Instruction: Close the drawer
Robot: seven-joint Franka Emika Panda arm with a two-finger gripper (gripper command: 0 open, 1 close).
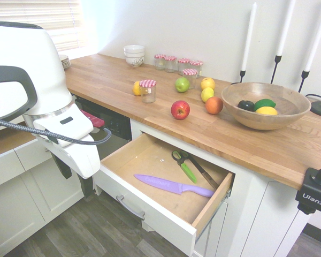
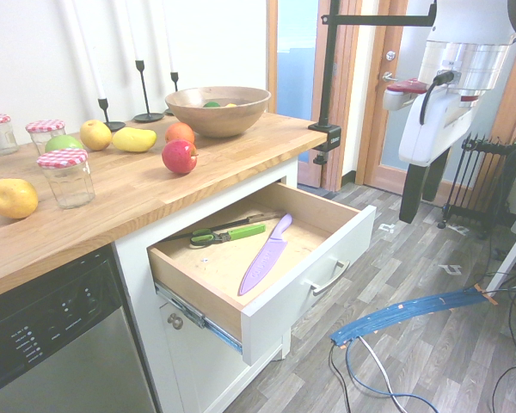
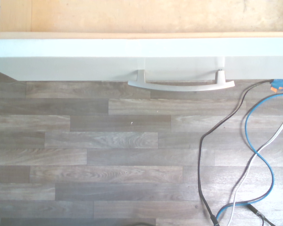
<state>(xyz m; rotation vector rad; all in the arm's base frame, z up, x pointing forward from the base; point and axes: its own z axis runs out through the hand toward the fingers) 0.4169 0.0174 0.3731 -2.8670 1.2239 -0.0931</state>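
Still open, pale wood drawer (image 1: 150, 160), slim bar handle (image 3: 181, 85)

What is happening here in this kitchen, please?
A white robot arm is holding still near the drawer, which is pulled far out from under the wooden counter. Inside lie a purple knife and green-handled scissors. The arm stands out in front of the drawer, above the floor, touching nothing. Its wrist camera looks down on the silver handle.
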